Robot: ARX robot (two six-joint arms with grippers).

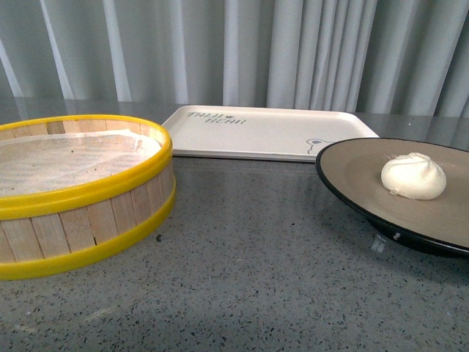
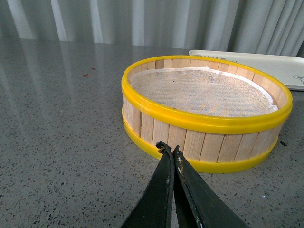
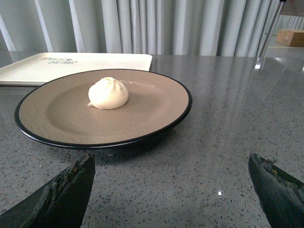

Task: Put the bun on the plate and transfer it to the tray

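The white bun [image 1: 413,176] sits on the beige plate [image 1: 352,172] with a black rim at the right of the grey table. The cream tray [image 1: 264,132] lies behind, between plate and steamer. In the right wrist view the bun [image 3: 109,93] rests near the plate's middle, and the plate [image 3: 156,107] lies just beyond my right gripper [image 3: 171,173], which is wide open and empty over bare table. My left gripper [image 2: 169,149] is shut and empty, its tips close to the steamer's side. Neither arm shows in the front view.
A wooden steamer basket [image 1: 80,194] with yellow rims and a white liner stands at the left; it also shows in the left wrist view [image 2: 204,114]. Grey curtains hang behind the table. A cardboard box [image 3: 290,37] sits far off.
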